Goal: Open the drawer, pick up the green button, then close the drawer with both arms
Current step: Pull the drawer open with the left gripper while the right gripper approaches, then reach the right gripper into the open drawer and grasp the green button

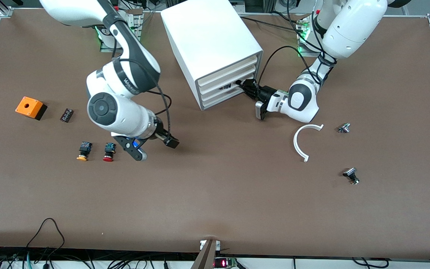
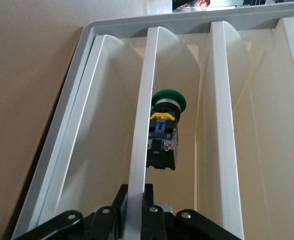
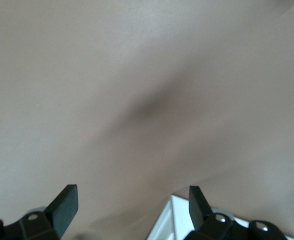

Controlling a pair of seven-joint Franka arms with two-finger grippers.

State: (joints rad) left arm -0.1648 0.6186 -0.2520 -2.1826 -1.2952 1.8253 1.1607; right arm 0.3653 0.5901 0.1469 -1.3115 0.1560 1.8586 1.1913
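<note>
With its fingers pinched shut on the thin front lip of the drawer (image 2: pixel 139 165), the left claw (image 1: pixel 250 89) sits at the open face of the white cabinet (image 1: pixel 209 45), toward the left arm's end of the tabletop (image 1: pixel 215 194). In the left wrist view the two dark fingers (image 2: pixel 121 210) straddle that white edge. The green-capped button (image 2: pixel 164 132) lies inside the same tray, to the side of the left claw along the drawer's width. Its long axis runs across the drawer's travel: blue rear block toward the claw, mushroom cap pointing sideways, away from it.

Judging from this, the pull must go straight out from the cabinet front, crosswise to the button's axis, so the button should ride out beside the claw.

Well apart from the cabinet, the right claw (image 1: pixel 151 144) hangs over bare tabletop, jaws spread wide and holding nothing; that arm is moving. Beside it on the tabletop lie the red-capped button (image 1: pixel 108 151) and the yellow-capped button (image 1: pixel 83 150). The left arm is plainly the nearer one to the green button, though its claw is occupied with the drawer.
</note>
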